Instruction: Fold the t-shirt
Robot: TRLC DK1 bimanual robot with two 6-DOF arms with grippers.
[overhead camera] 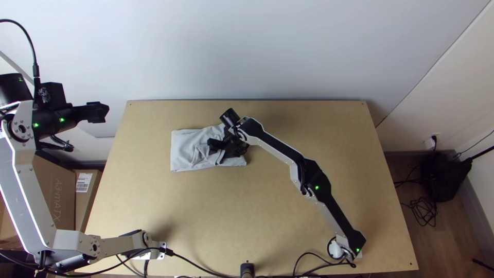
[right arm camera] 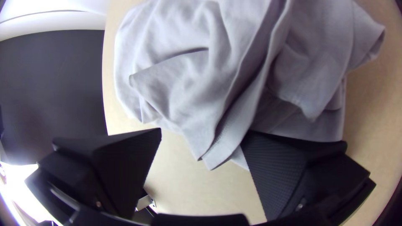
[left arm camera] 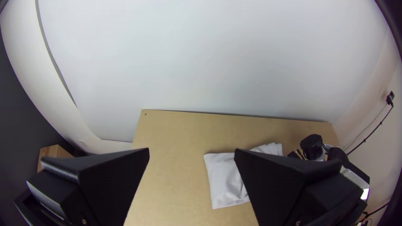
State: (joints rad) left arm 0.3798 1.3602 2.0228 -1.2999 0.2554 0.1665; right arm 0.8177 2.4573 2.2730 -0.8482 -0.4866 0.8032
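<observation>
Cardboard box (overhead camera: 60,172) is showing "A3-MATX". White label (overhead camera: 83,182) on adjacent box (overhead camera: 84,212) is carrying print too small to read.

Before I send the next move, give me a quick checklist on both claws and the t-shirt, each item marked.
1. Right claw open: ok, fingers apart.
2. Right claw at the t-shirt: ok, a flap of cloth shows between its fingers.
3. Right finger pads clear of the cloth: cannot tell.
4. Left claw open: ok.
5. Left claw over the t-shirt: not ok, it's off the table's left side in the top view.
6. T-shirt lying smooth: not ok, rumpled near the right claw.
</observation>
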